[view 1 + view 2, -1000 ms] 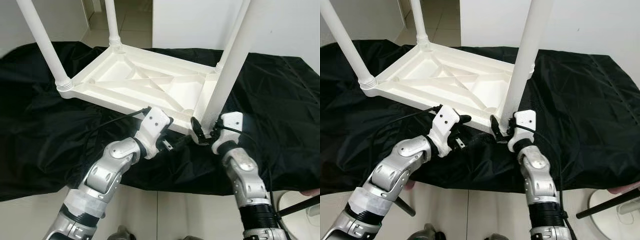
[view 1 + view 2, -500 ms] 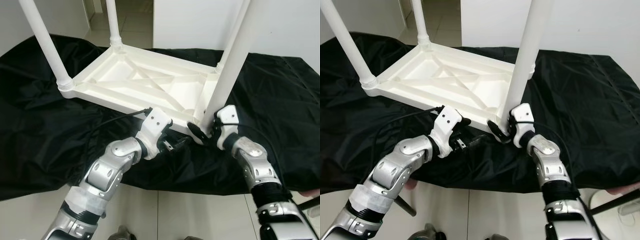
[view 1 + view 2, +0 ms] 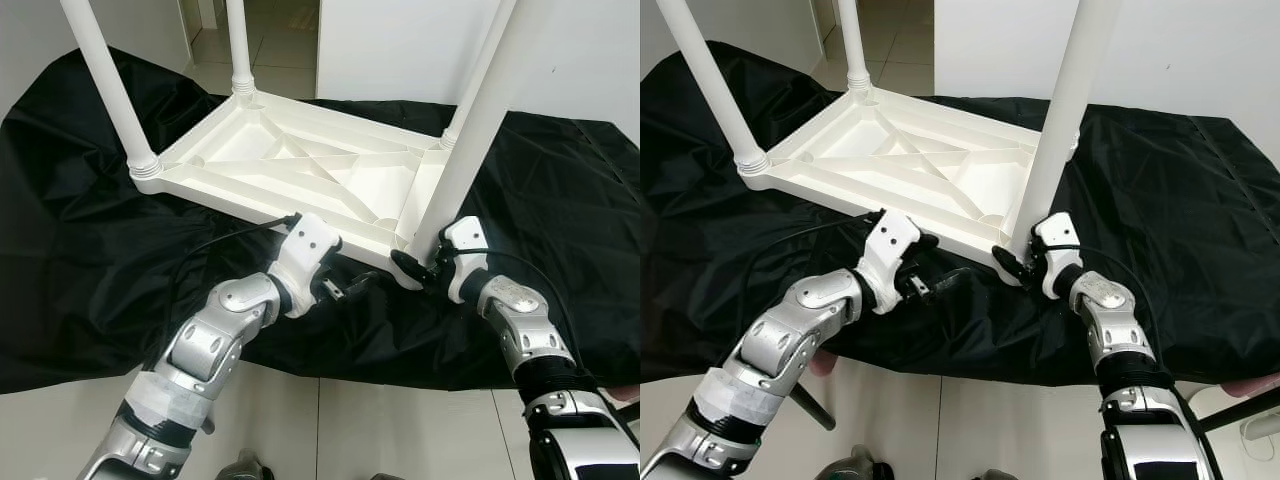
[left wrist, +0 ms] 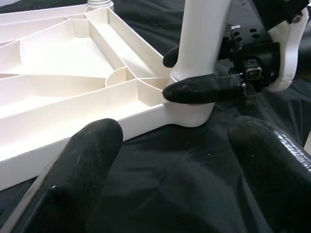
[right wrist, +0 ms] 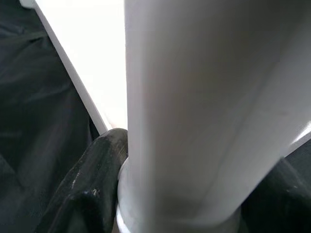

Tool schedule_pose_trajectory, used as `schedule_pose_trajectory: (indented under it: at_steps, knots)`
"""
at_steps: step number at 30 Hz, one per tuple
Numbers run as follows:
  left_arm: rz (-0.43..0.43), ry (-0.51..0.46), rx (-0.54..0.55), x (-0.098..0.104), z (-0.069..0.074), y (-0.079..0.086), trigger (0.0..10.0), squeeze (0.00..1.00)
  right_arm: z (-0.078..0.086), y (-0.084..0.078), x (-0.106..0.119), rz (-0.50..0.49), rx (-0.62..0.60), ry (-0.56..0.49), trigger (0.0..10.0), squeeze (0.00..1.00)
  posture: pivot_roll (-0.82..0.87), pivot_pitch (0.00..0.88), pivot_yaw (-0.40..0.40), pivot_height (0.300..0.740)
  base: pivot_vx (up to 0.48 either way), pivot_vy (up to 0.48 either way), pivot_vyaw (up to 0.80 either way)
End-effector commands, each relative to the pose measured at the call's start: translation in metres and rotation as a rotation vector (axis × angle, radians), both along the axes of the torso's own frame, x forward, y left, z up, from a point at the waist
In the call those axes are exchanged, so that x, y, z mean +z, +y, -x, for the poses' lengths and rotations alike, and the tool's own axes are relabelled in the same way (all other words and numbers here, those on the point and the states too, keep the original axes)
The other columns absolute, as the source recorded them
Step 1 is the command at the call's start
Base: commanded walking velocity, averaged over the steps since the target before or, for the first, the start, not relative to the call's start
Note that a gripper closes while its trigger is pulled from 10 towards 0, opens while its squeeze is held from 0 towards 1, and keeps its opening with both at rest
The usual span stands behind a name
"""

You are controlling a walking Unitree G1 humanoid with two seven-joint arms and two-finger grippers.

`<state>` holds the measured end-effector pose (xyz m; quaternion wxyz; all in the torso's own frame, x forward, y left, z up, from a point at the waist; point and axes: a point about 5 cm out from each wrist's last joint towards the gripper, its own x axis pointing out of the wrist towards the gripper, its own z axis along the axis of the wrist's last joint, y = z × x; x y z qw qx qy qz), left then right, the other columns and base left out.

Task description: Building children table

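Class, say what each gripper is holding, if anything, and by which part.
The right gripper clasps the near table leg at its base; the left gripper holds nothing.

A crumpled black cloth (image 3: 90, 220) covers the worktop from edge to edge. Behind it stands a plain white wall (image 3: 400, 50), with a passage of pale floor tiles (image 3: 275, 45) opening beside it. More light tiled floor (image 3: 300, 430) shows below the cloth's near edge.
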<state>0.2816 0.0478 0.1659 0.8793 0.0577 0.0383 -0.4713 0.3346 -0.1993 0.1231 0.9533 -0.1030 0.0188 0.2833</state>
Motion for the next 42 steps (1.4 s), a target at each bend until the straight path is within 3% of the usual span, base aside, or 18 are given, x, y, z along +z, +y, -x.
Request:
schedule_pose_trajectory:
  at_steps: [1,4,11,14,19,20,22,32,33,34,35,38,42]
  knots:
    - [0.006,-0.016,-0.056,0.007,0.002,-0.002,10.0,0.0,0.003,0.001,-0.008,-0.036,-0.019,0.03,10.0,0.0,0.01,0.0,0.007,0.74,0.0,0.0,0.0]
    - [0.006,-0.014,-0.056,0.007,0.003,-0.002,10.0,0.0,0.003,0.004,-0.01,-0.059,-0.024,0.03,10.0,0.0,0.01,0.0,0.007,0.74,0.0,0.0,0.0]
    - [0.004,-0.013,-0.055,0.006,0.004,-0.001,10.0,0.0,0.008,0.027,-0.016,-0.14,-0.256,0.029,10.0,0.0,0.01,0.0,0.009,0.74,0.0,0.0,0.0]
    - [0.002,-0.012,-0.056,0.005,0.005,-0.002,10.0,0.0,0.013,0.045,-0.02,-0.182,-0.353,0.046,10.0,0.0,0.0,0.0,0.011,0.74,0.0,0.0,0.0]
    - [-0.002,-0.014,-0.062,0.004,0.005,-0.002,10.0,0.0,0.018,0.055,-0.022,-0.226,-0.498,0.049,10.0,0.0,0.0,0.0,0.011,0.74,0.0,0.0,0.0]
    - [-0.003,-0.018,-0.073,0.004,0.005,-0.004,10.0,0.0,0.02,0.06,-0.024,-0.236,-0.593,0.049,10.0,0.0,0.0,0.0,0.0,0.74,0.0,0.0,0.0]
    - [-0.003,-0.026,-0.083,0.005,0.005,-0.005,10.0,0.0,0.021,0.063,-0.022,-0.232,-0.645,0.041,10.0,0.0,0.01,0.0,-0.011,0.74,0.0,0.0,0.0]
    - [0.014,-0.029,-0.087,0.008,0.0,-0.007,10.0,0.0,0.025,0.076,-0.017,-0.226,-0.625,0.02,10.0,0.0,0.0,0.0,0.001,0.74,0.0,0.0,0.0]
    - [0.013,-0.029,-0.09,0.008,0.001,-0.008,10.0,0.0,0.026,0.077,-0.015,-0.238,-0.619,0.018,10.0,0.56,0.0,0.0,0.001,0.74,0.0,0.0,0.0]
    - [0.013,-0.029,-0.09,0.008,0.001,-0.008,10.0,0.0,0.026,0.077,-0.015,-0.238,-0.619,0.018,10.0,0.56,0.0,0.0,0.001,0.74,0.0,0.0,0.0]
    - [0.013,-0.03,-0.092,0.008,0.001,-0.009,10.0,0.0,0.027,0.077,-0.013,-0.259,-0.605,0.007,10.0,1.0,0.0,0.0,0.005,0.74,0.0,0.0,0.0]
    - [0.019,-0.031,-0.099,0.009,0.002,-0.01,10.0,0.0,0.033,0.074,-0.005,-0.294,-0.535,-0.058,10.0,1.0,-0.01,0.0,0.016,0.74,0.0,0.0,0.0]
    - [0.02,-0.029,-0.104,0.008,0.001,-0.01,10.0,0.0,0.038,0.068,-0.006,-0.25,-0.496,-0.097,10.0,1.0,-0.01,0.0,0.019,0.74,0.0,0.0,0.0]
